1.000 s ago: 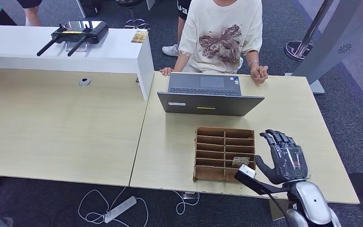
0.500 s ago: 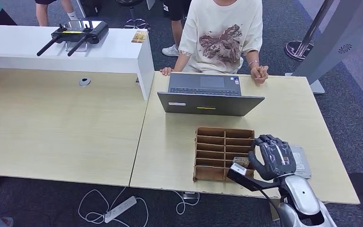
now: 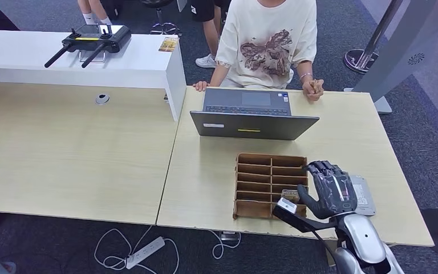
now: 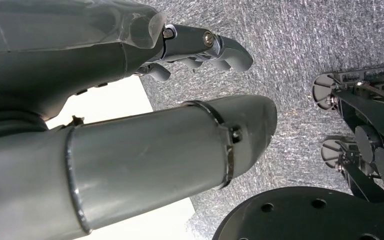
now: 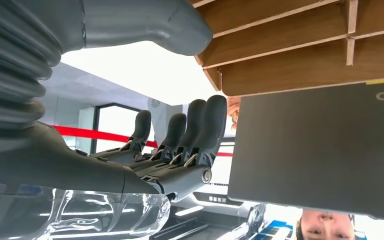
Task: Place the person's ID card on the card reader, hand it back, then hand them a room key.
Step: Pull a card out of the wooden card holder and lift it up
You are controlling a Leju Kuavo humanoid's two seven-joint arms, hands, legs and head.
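Observation:
My right hand (image 3: 331,191) hovers low over the table's front right, fingers spread and holding nothing, right beside the wooden divided box (image 3: 271,184). A small card (image 3: 290,195) lies in a front compartment of that box, close to my thumb. The grey card reader (image 3: 366,195) lies flat just right of the hand, partly hidden by it. In the right wrist view the fingers (image 5: 180,145) are bent, their tips pointing up. My left hand (image 4: 195,45) hangs over the carpet with nothing in it.
A person in a cream T-shirt (image 3: 267,43) sits at the far side, both hands on the table edge. An open grey laptop (image 3: 254,117) stands between the person and the box. A white counter (image 3: 74,60) with a remote controller is at the back left.
My right hand has shifted left and slightly toward me, from over the card reader to the box's side, uncovering the reader. The person has stayed still.

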